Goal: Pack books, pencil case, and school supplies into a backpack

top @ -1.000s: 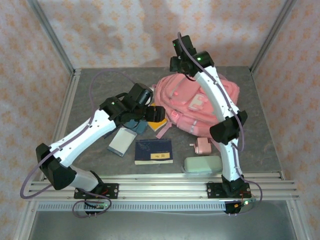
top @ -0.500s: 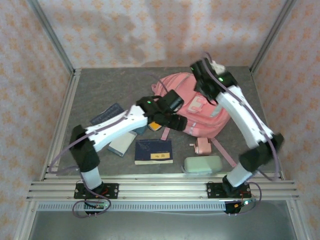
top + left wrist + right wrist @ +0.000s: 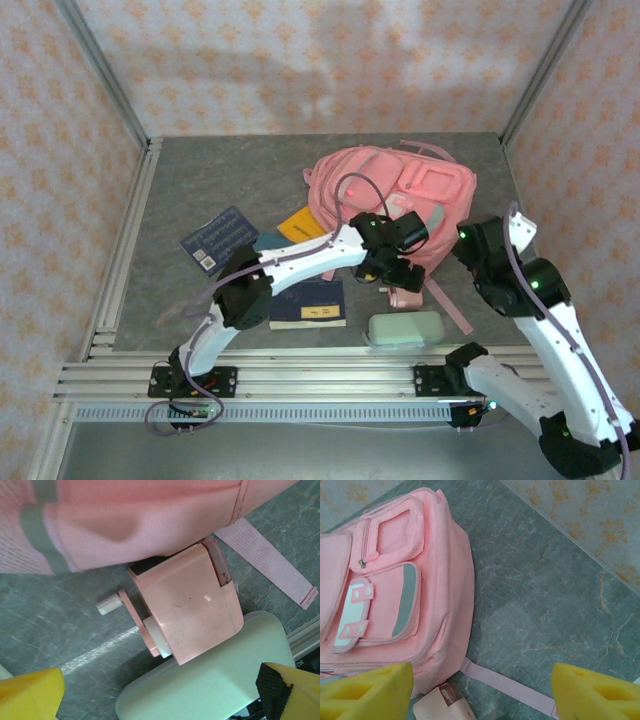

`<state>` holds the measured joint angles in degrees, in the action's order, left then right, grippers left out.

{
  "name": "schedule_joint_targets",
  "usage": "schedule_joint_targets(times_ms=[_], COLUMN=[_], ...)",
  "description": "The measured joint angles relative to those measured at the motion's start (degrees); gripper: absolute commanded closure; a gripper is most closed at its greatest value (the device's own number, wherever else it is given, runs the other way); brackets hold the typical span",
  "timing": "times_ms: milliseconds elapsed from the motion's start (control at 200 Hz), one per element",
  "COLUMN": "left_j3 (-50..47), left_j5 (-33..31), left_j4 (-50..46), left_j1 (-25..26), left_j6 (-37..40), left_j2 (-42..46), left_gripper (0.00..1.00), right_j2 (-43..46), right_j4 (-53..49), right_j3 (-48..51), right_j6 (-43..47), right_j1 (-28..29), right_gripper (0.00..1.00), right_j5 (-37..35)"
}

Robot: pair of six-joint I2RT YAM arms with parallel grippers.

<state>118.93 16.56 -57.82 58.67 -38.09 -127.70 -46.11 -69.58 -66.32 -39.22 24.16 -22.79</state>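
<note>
Two yellow left fingers (image 3: 30, 692) stand wide and empty over the little pink boxy plastic gadget (image 3: 187, 612), lying between the pink fabric backpack (image 3: 125, 520) and the mint-green oblong pencil case (image 3: 210, 680). I would centre them on its body, not the crank (image 3: 107, 605), before closing. Also the right fingers (image 3: 365, 687) are wide and empty.

The backpack (image 3: 400, 190) lies at the back right of the table (image 3: 200, 180). Just before it sits the gadget (image 3: 405, 297), and the pencil case (image 3: 405, 329) lies before that, near the table's front edge. A book (image 3: 315, 305) lies left of the pencil case. A second book (image 3: 297, 224) lies beside the backpack's left side, and a third book (image 3: 218, 238) lies further left.
</note>
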Motion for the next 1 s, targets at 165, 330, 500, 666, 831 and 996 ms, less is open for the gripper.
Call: schedule_joint_targets(times_ms=[165,330,500,666,831,996], left_j3=[4.8,9.4,10.8,14.3,16.3,16.4], left_j5=[0.2,0.1,0.6,1.0,0.9,-0.4], left_j4=[-2.9,-4.6,-4.5,-4.3,-3.7,-3.8], left_j1=[0.7,0.7,0.7,0.7,0.9,1.0], left_j6=[-5.2,-10.7,-15.3,-17.2,-17.6,-17.2], left_j2=[-3.9,-7.8,-10.9,-13.4,-15.3,-16.0], left_gripper=[0.00,0.00,0.00,0.00,0.02,0.11], right_j2=[5.5,8.4,9.0,12.3,13.2,13.2], right_j4=[-0.2,-2.8,-5.7,-6.7,-6.8,-6.7], right_j3=[3.2,3.8,4.4,6.3,7.6,8.8], right_j6=[-0.9,-3.5,-5.2,-5.4,-5.8,-5.8], right_j1=[0.0,0.0,0.0,0.0,0.0,0.0], right_gripper=[0.27,0.29,0.30,0.30,0.30,0.30], right_j5=[-1.5,-5.0,-7.7,-7.8,-7.0,-6.1])
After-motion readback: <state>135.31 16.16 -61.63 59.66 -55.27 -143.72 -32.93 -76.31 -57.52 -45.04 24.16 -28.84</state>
